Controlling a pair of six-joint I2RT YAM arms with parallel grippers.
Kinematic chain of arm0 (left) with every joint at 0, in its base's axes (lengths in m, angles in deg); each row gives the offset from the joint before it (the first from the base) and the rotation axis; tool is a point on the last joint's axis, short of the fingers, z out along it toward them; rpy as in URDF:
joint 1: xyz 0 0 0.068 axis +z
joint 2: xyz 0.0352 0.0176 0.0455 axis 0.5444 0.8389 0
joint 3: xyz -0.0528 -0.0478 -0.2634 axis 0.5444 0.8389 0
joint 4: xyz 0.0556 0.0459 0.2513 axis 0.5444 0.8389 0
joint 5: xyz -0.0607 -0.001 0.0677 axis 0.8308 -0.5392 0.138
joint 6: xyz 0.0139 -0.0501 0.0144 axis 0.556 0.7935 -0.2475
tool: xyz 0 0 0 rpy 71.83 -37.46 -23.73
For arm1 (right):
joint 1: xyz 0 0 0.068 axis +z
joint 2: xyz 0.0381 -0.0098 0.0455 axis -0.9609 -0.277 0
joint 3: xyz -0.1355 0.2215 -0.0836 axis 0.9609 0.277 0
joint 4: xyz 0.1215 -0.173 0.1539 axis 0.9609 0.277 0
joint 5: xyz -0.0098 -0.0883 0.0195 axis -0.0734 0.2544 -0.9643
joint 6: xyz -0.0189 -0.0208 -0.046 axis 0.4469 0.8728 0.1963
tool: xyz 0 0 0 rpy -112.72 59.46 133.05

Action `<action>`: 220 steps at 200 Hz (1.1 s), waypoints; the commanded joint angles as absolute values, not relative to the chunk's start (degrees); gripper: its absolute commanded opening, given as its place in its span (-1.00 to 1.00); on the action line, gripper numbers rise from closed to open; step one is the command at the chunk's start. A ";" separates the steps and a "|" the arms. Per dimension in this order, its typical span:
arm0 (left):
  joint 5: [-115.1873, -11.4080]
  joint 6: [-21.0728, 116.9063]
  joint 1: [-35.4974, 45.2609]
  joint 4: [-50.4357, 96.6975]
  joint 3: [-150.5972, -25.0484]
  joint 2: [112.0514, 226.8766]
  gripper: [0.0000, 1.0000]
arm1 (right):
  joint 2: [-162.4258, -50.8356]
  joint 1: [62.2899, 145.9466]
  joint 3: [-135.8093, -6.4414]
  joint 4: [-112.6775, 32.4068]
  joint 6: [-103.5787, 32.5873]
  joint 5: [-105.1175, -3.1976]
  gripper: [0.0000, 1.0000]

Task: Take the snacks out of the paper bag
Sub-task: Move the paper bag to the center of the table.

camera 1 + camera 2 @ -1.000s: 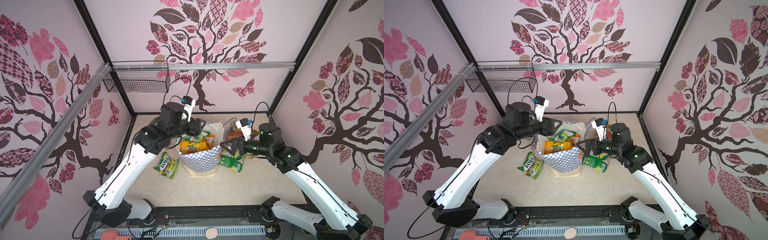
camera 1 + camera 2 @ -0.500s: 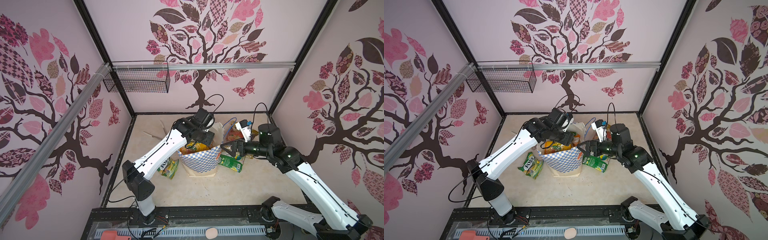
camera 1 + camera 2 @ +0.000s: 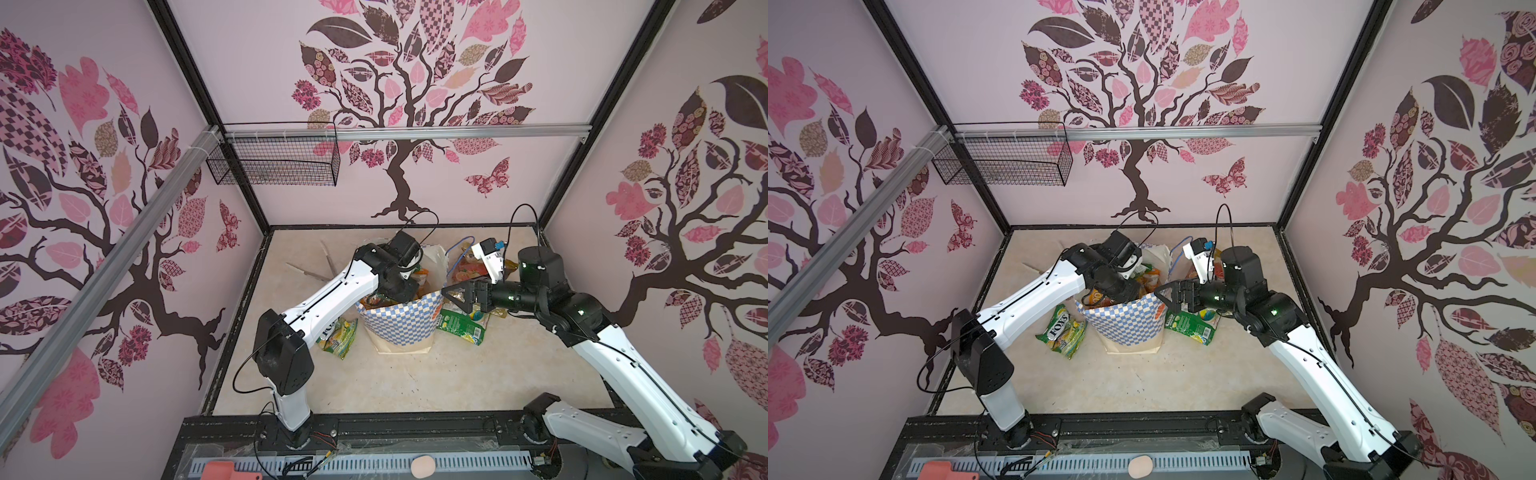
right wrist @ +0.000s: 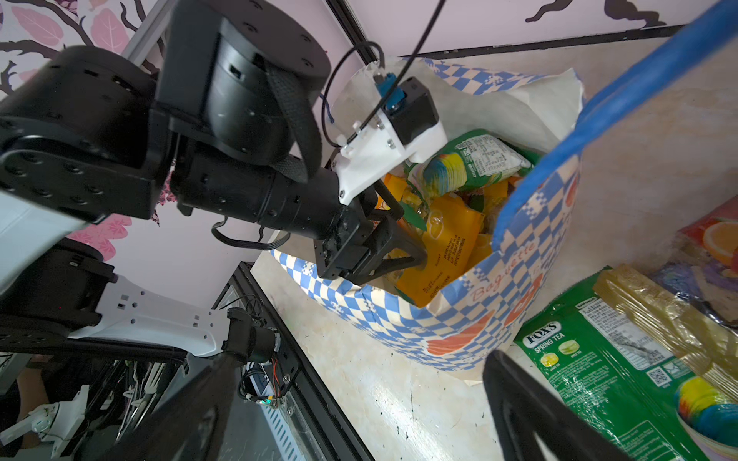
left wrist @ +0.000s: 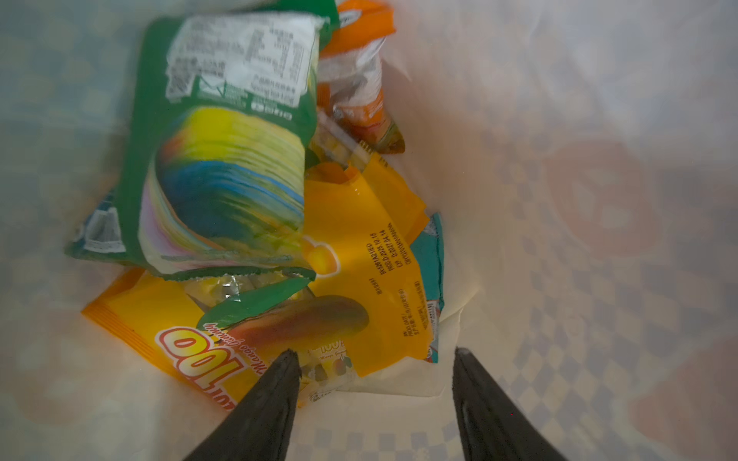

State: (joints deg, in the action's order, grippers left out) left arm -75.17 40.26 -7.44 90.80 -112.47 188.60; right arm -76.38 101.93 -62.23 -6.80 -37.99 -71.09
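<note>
The tall cream paper bag with a blue-and-white checkered band (image 3: pixel 401 324) stands upright near the middle of the beige tabletop (image 3: pixel 415 382), holding a glossy yellow-orange mango packet (image 5: pixel 359 255) and a crinkly green packet (image 5: pixel 223 159). The left gripper (image 5: pixel 375 353) reaches into its mouth, jaws apart, tips just above the mango packet, gripping nothing. The right gripper (image 3: pixel 449 297) hangs wide apart and empty at the bag's right rim, over a flat green FOX'S packet (image 3: pixel 461 326), and a yellow-green FOX'S packet (image 3: pixel 1063 332) lies beside the bag's left side.

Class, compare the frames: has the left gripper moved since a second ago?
Yes. The left gripper has gone from over the paper bag's rim down into its mouth.
</note>
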 commanded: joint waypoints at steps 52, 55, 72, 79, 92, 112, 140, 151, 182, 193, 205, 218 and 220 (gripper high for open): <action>-68.69 36.40 -5.98 93.21 -109.82 195.46 0.35 | -75.81 102.13 -63.83 -5.64 -38.24 -71.56 0.99; -68.89 36.41 -5.99 93.03 -109.75 195.72 0.36 | -75.84 102.15 -63.88 -5.62 -38.24 -71.54 0.99; -69.28 36.48 -5.94 91.49 -108.77 197.00 0.40 | -75.77 102.21 -63.72 -5.54 -38.45 -71.60 0.99; -69.26 36.50 -5.95 90.80 -108.18 197.59 0.42 | -75.69 102.14 -63.66 -5.47 -38.43 -71.58 0.99; -69.43 36.59 -5.95 89.43 -107.15 198.52 0.44 | -75.62 102.17 -63.54 -5.49 -38.42 -71.43 0.99; -69.67 37.05 -5.95 87.62 -105.58 200.24 0.44 | -75.49 102.18 -63.28 -5.51 -38.50 -71.42 0.99; -71.39 37.63 -5.80 85.53 -103.37 202.02 0.37 | -75.33 102.15 -63.03 -5.61 -38.79 -71.38 0.99; -72.06 37.88 -5.78 85.15 -102.90 202.50 0.28 | -75.28 102.16 -62.98 -5.52 -38.77 -71.34 0.99; -71.27 38.27 -5.59 84.09 -102.26 201.64 -0.21 | -75.24 102.21 -63.07 -5.48 -38.75 -71.08 0.99; -70.79 38.18 -5.52 83.97 -102.42 200.90 -0.43 | -75.24 102.16 -63.09 -5.57 -38.77 -71.05 0.99; -70.18 38.08 -5.43 84.16 -102.82 200.06 -0.63 | -75.24 102.13 -63.19 -5.58 -38.92 -71.01 0.99; -70.03 37.99 -5.35 84.38 -103.23 199.11 -0.83 | -75.25 102.17 -63.27 -5.69 -39.03 -70.81 0.99; -70.07 37.99 -5.34 84.36 -103.36 198.96 -0.85 | -75.25 102.20 -63.23 -5.65 -39.07 -70.81 0.99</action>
